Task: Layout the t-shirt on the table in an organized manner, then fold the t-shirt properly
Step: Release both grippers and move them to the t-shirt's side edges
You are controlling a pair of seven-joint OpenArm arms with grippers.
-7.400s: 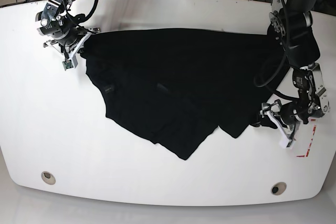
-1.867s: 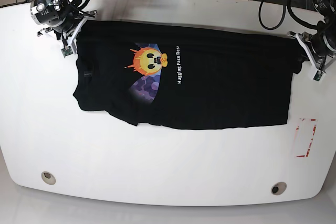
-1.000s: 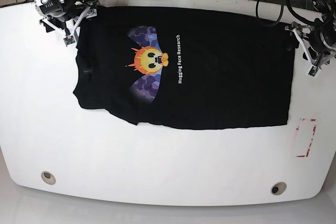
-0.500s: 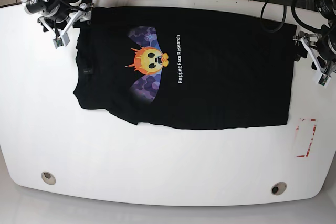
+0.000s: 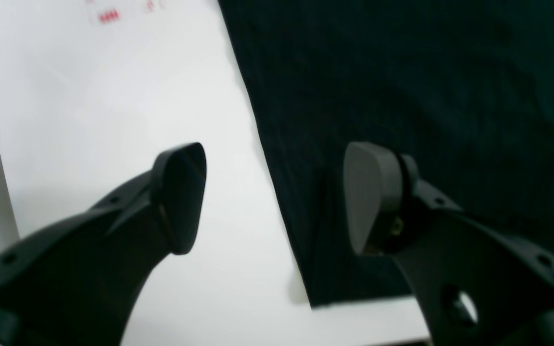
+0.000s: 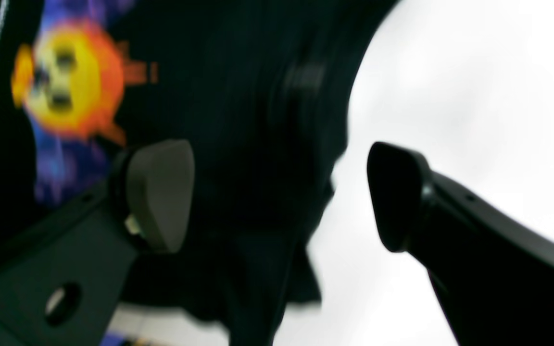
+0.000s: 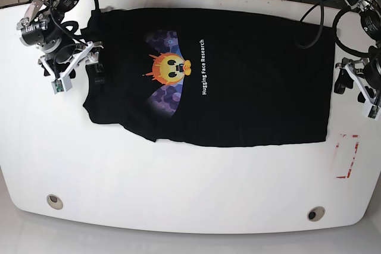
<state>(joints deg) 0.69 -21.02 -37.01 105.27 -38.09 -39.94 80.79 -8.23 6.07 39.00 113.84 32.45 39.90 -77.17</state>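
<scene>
At the left of the base view the right gripper hangs just off the shirt's collar end, jaws spread wide with nothing between them; its wrist view shows one finger over black cloth and the other over bare table. The shirt lies spread flat across the far half of the table, print side up, with the orange-yellow face, purple patch and white lettering toward the left. A lower left corner looks a bit rumpled. Right of the hem, the left gripper stands partly open and empty, beside the shirt's edge. A red-and-white tape rectangle lies near the right edge.
</scene>
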